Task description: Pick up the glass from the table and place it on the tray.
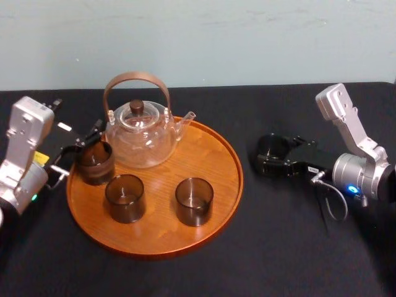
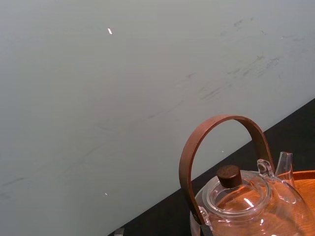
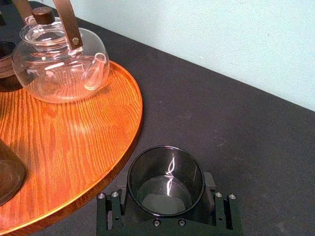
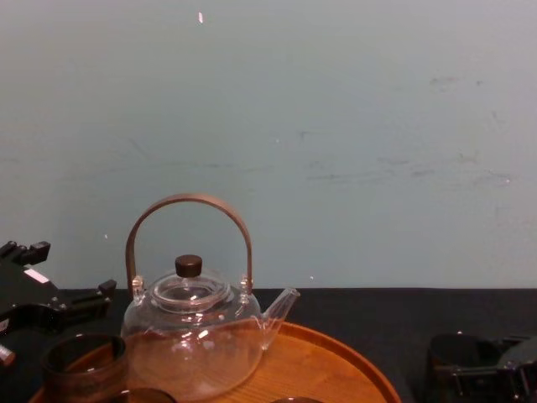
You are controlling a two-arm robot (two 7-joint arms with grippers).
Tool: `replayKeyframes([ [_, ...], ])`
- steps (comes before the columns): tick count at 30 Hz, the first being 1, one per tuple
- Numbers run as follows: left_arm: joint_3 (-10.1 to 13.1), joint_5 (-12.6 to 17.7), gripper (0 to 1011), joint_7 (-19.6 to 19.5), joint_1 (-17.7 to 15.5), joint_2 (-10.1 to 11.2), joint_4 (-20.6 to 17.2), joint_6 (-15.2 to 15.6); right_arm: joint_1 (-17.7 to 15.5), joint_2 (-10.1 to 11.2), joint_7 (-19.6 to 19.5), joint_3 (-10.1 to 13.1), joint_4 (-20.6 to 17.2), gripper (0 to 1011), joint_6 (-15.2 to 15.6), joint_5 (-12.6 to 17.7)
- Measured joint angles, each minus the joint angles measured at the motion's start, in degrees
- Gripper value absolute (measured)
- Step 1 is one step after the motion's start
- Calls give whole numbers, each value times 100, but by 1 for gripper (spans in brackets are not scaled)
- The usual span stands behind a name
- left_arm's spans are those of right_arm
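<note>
Glass, upright at centre right, pinched in right gripper; tray just leftward, left gripper at its left rim.

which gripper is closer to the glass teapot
Left. The left gripper sits at the left edge of the tray, right beside the glass teapot. The right gripper is off the tray, out on the black table, around a smoky glass.
</note>
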Motion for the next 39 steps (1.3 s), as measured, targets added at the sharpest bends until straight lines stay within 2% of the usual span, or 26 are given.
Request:
replayKeyframes([
  [16, 0, 0, 1001, 0, 0, 0, 0, 0, -12, 2, 8, 17, -9, 901, -12, 18],
  [23, 0, 0, 1001, 0, 0, 0, 0, 0, -14, 99, 220, 65, -117, 901, -89, 100],
  [30, 0, 0, 1001, 0, 0, 0, 0, 0, 183, 132, 449, -11, -116, 901, -215, 117],
  [39, 0, 0, 1001, 0, 0, 0, 0, 0, 559, 10, 697, -246, -5, 901, -398, 70],
])
